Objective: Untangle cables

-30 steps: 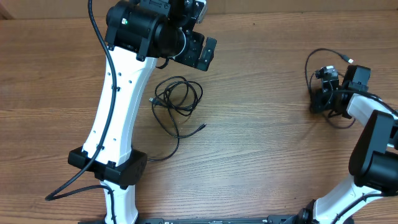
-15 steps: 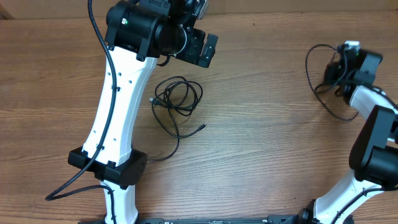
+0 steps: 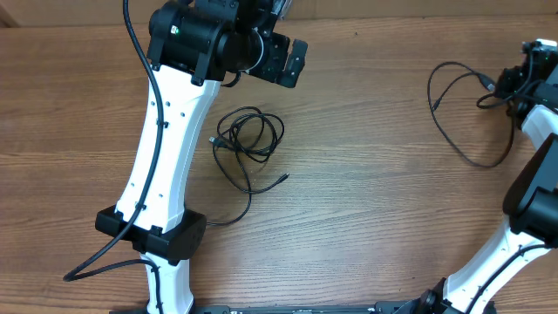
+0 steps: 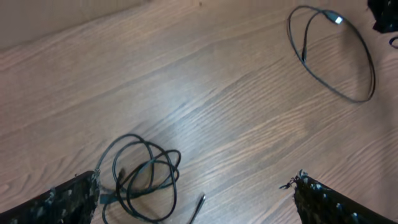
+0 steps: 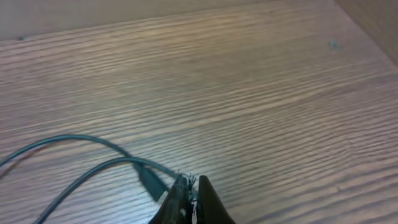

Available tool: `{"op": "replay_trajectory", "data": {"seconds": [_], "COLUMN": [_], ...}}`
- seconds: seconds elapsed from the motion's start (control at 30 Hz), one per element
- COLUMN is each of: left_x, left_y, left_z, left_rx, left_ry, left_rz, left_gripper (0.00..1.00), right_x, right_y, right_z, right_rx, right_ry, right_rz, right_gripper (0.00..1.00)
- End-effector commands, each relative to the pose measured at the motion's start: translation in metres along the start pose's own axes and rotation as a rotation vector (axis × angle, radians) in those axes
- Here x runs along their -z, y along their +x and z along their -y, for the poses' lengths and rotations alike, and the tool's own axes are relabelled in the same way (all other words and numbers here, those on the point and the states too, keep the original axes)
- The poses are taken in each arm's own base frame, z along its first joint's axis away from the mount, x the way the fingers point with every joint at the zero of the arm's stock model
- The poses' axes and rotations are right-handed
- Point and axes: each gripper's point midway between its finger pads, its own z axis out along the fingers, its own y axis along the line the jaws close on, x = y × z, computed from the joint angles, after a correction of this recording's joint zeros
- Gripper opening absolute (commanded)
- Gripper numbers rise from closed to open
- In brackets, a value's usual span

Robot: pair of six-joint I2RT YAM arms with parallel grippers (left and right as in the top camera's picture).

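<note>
- Black, thin and limp: two cords on the wooden table (image 3: 366,201), well apart from one another.
- Coiled cord (image 3: 249,138): lying in several overlapping turns just beside the left arm. One free tail running down toward the arm's base, one short end poking out to the lower right.
- Looped cord (image 3: 453,122): spread in one wide open loop at the far right, with both ends lying free on the table.
- Left gripper (image 3: 288,63): jaws wide apart, holding nothing, up beyond the coiled cord and not touching it.
- Right gripper (image 5: 185,190): closed, holding nothing, above the table near the looped cord's plug (image 5: 149,182). Fingertips only partly visible at the bottom of the wrist view.
- Handling, as judged: expect almost no weight and no stiffness. Likely to drape, trail and slide on the smooth wood rather than hold a shape. Expect crossed turns to snag and tighten under a hard pull.
- Grip points, as judged: take the coiled cord at a free end or at an outer turn, not at the dense crossing in the middle. Pinch fully to prevent slip of so thin a cord.
- Pull slowly and low along the table. Stop on any sign of the whole bundle travelling as one.
</note>
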Motion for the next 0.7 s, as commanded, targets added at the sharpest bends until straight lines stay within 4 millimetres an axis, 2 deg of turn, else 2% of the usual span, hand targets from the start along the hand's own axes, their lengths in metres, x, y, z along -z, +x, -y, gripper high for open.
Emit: {"op": "replay_trajectory", "data": {"seconds": [0.0,0.13,0.2,0.23,0.27,0.37,0.4,0.53,0.67], "left_x": [0.006,0.006,0.006,0.006,0.006,0.006,0.006,0.006,0.006], "left_y": [-0.006,-0.01,-0.014,-0.016,-0.018,-0.021,-0.021,-0.021,-0.021], "left_z": [0.003,0.003,0.003,0.004,0.004,0.004,0.004,0.004,0.004], "left_rx": [0.013,0.022,0.026,0.025,0.029,0.04,0.04,0.04,0.035], "left_ry": [0.011,0.013,0.014,0.015,0.016,0.018,0.017,0.017,0.016], "left_rz": [0.031,0.047,0.062,0.07,0.078,0.09,0.091,0.091,0.091], "left_gripper": [1.0,1.0,1.0,1.0,1.0,1.0,1.0,1.0,1.0], "right_x": [-0.016,-0.021,-0.019,-0.016,-0.012,0.005,0.012,0.036,0.079], "right_y": [0.006,0.027,0.029,0.029,0.03,0.034,0.034,0.016,-0.035], "right_z": [-0.006,-0.011,-0.013,-0.014,-0.017,-0.034,-0.041,-0.063,-0.093], "right_rx": [-0.027,-0.036,-0.037,-0.038,-0.041,-0.054,-0.059,-0.058,-0.06], "right_ry": [-0.037,-0.05,-0.056,-0.059,-0.066,-0.143,-0.172,-0.261,-0.426], "right_rz": [-0.008,-0.074,-0.097,-0.108,-0.125,-0.189,-0.205,-0.194,-0.073], "right_gripper": [0.04,0.04,0.04,0.07,0.2,0.95,1.0,1.0,1.0]}}
